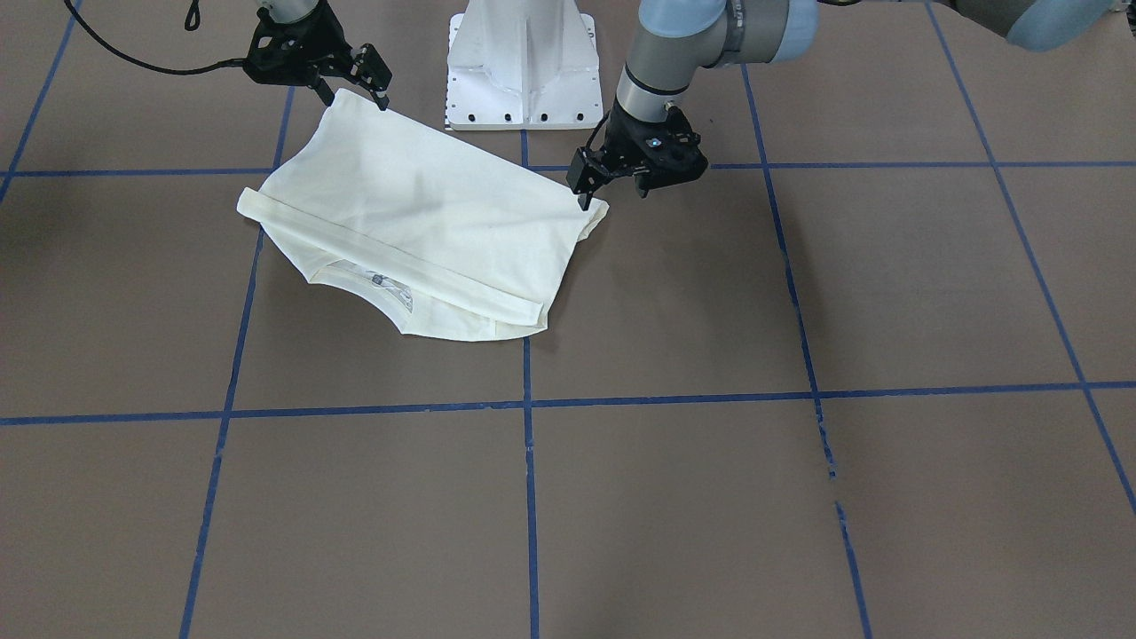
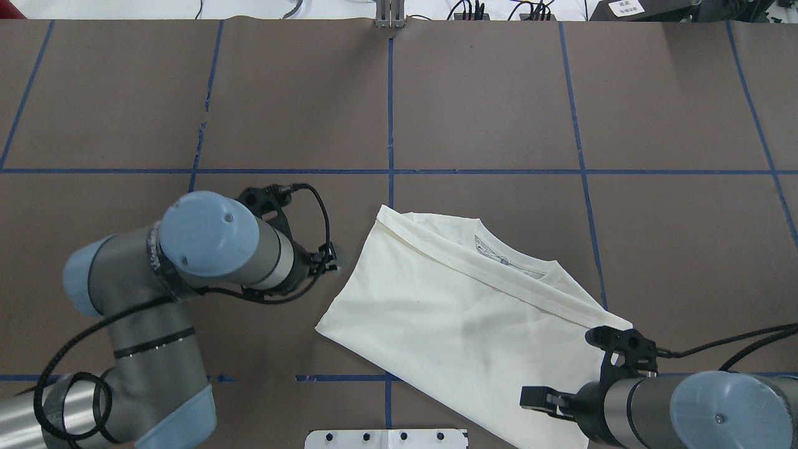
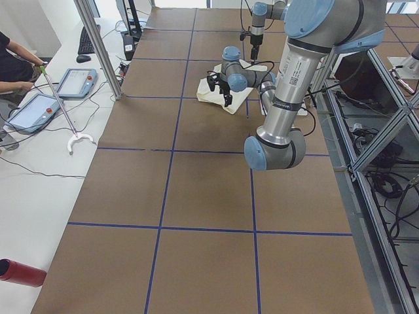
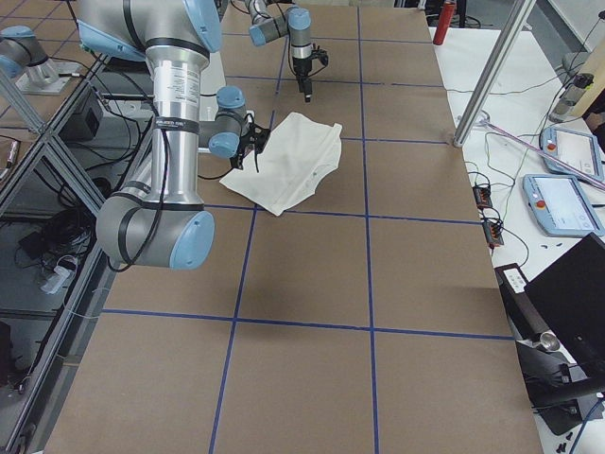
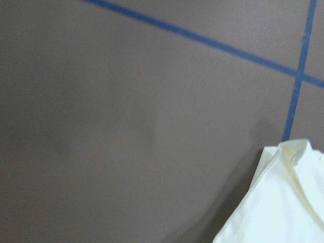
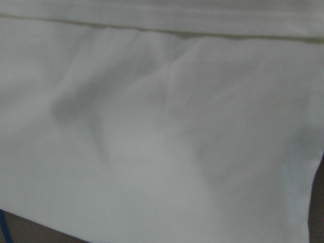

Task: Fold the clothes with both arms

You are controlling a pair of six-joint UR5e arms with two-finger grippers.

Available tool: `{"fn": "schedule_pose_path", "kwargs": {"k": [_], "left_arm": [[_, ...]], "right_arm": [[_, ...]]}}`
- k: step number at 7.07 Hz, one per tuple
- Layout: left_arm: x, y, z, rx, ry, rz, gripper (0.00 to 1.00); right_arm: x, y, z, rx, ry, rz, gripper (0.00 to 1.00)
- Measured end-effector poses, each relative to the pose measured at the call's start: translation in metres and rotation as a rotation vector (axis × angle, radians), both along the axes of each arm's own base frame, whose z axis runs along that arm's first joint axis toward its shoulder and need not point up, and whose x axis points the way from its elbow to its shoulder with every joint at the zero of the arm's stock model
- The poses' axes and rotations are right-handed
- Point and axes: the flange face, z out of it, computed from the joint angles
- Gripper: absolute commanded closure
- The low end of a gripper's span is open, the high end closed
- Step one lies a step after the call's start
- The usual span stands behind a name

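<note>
On the brown table [image 1: 799, 488], close to the white pedestal base [image 1: 519, 71] — a folded cream T-shirt [image 1: 426, 204] between two spread grippers.

The T-shirt lies flat and askew to the blue tape lines [image 1: 530, 497], plain side up, with a hemmed edge running diagonally across it. The neckline and its label [image 1: 382, 284] peek out beyond that edge, on the side away from the robot. The left gripper [image 1: 612, 188] hangs at one near corner of the cloth with its jaws apart, holding nothing. Whether a fingertip touches the fabric cannot be told. The right gripper [image 1: 348, 89] stands over the opposite corner beside the base — its jaws are also apart, and its wrist view is filled with cream cloth.
</note>
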Motion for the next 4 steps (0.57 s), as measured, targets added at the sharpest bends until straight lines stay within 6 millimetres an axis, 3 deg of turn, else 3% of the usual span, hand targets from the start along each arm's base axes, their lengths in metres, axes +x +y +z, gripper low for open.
{"fn": "schedule_pose_path", "kwargs": {"k": [1, 2, 4], "left_arm": [[0.02, 0.027, 0.003, -0.033, -0.008, 0.012, 0.09], [0.034, 0.039, 0.008, -0.043, -0.022, 0.011, 0.11], [0.046, 0.038, 0.017, -0.031, -0.05, -0.017, 0.15]], "right_arm": [[0.006, -0.027, -0.015, 0.009, -0.033, 0.064, 0.0], [0.013, -0.048, -0.025, 0.014, -0.057, 0.112, 0.0], [0.021, -0.065, -0.032, 0.028, -0.072, 0.145, 0.0]]}}
